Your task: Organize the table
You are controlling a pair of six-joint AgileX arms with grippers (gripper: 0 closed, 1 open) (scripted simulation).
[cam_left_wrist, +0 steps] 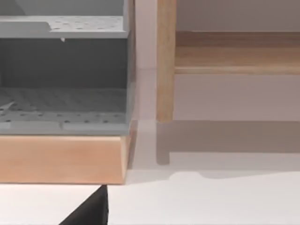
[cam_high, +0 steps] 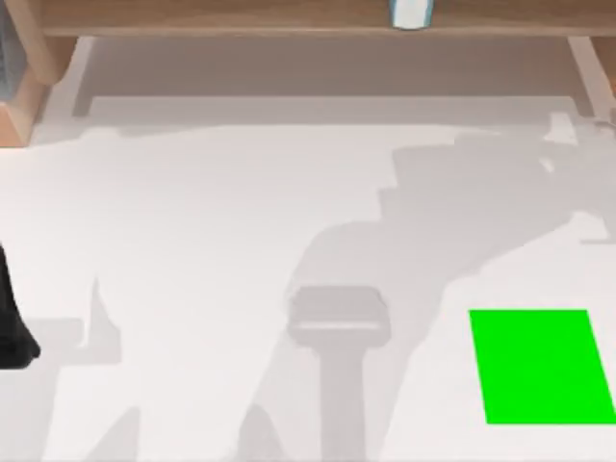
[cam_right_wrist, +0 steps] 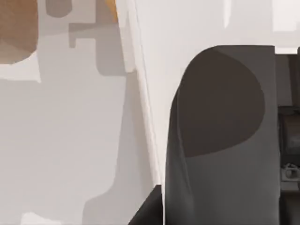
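Table point(cam_high: 212, 250): white top spans nearly the whole top view, light-brown wooden shelf frame point(cam_high: 241, 14) running along its far edge. Frame posts come down at the far-left and far-right corners.

On the surface: flat green rectangle point(cam_high: 542, 366) near the front-right corner, lying flush on the top, well apart from everything else. Large grey arm shadows fall across the middle and right of the surface, one block-shaped shadow near the front edge at centre.

On the shelf, along the far edge right of centre: small pale blue-white object point(cam_high: 411, 12), cropped by the view, type unclear.

Far-left corner: grey perforated rack point(cam_left_wrist: 63, 77) with two tiers, sitting on a light wood base point(cam_left_wrist: 63, 159), just beside a vertical frame post point(cam_left_wrist: 166, 61). Left wrist view looks at this straight on; table top shows below the base.

Left arm point(cam_high: 12, 318): dark shape at the left edge of the surface, near the front. A black wedge point(cam_left_wrist: 89, 211) sits at the edge of the left wrist view, possibly a fingertip; spread of the left gripper cannot be told.

Right arm: right wrist view has a dark grey computer mouse point(cam_right_wrist: 220, 136) close up, white top and shadows behind it. Right gripper's state cannot be told.
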